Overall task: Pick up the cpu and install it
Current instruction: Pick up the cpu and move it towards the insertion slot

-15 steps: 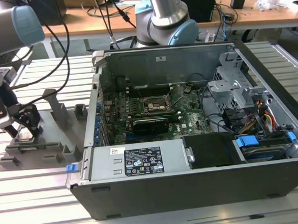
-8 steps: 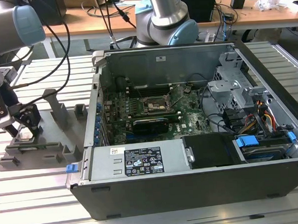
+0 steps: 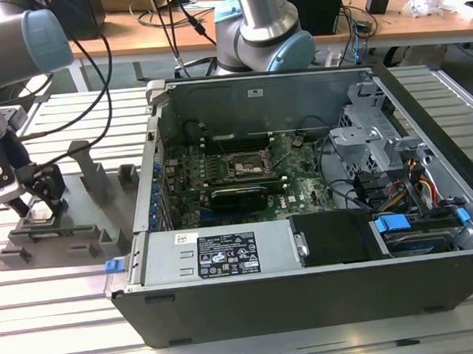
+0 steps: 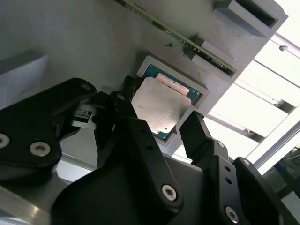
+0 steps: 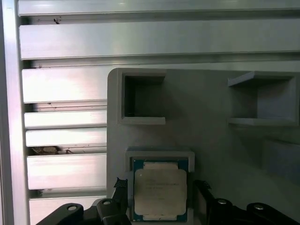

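cpu (image 5: 161,191) | flat in tray (image 5: 211,117), lid up | gripper (image 4: 159,112) astride w/ jaws apart

In the first wrist view the picture's edge cuts off all but the tips of my fingers (image 5: 120,186). In the second wrist view one finger covers a corner of the cpu. In the exterior view my wrist hides part of the grey tray (image 3: 81,233), and the motherboard socket (image 3: 244,167) is small but visible.
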